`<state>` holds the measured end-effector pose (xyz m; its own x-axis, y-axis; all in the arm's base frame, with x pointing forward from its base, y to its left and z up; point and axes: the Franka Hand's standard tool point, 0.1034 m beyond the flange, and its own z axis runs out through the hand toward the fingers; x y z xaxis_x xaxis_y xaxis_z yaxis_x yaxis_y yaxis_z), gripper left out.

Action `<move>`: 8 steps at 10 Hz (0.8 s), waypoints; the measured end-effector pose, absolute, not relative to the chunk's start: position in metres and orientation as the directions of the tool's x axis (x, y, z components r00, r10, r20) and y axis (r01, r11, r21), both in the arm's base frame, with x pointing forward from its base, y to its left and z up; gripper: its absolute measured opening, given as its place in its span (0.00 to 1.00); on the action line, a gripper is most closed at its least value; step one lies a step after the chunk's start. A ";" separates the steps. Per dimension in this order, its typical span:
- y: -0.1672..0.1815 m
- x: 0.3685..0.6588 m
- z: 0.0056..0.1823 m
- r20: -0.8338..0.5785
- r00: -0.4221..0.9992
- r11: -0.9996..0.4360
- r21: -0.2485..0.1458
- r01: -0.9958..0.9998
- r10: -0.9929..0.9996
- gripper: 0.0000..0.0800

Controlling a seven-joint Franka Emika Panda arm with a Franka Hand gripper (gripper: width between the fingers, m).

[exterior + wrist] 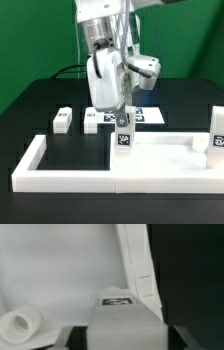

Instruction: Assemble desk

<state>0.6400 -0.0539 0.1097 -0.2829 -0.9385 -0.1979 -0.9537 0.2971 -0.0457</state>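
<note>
The fingers are clenched on a leg, standing upright in the tabletop's corner socket. Another round corner socket sits just off to one side of them. I'd say this is the leg-fitting step: next, turn the leg, let go and grip it again. Well beyond them, a loose leg lies on the worktop.

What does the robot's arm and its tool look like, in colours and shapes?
The smooth rounded white arm has silver-grey sections near its top and a small white-and-dark camera block at the wrist. The white boxy two-finger tool ends in dark fingers. No markings are legible on it.
</note>
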 end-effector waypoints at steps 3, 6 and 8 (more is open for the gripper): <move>-0.055 0.639 0.110 -0.178 -0.366 0.377 -0.031 -0.926 -0.913 0.37; -0.052 0.640 0.111 -0.179 -0.356 0.368 -0.034 -0.929 -0.917 0.62; -0.039 0.645 0.140 -0.205 -0.316 0.335 -0.062 -0.940 -0.926 0.77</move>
<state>0.6453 -0.0390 0.1400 -0.3164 -0.9262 -0.2052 -0.9402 0.3349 -0.0620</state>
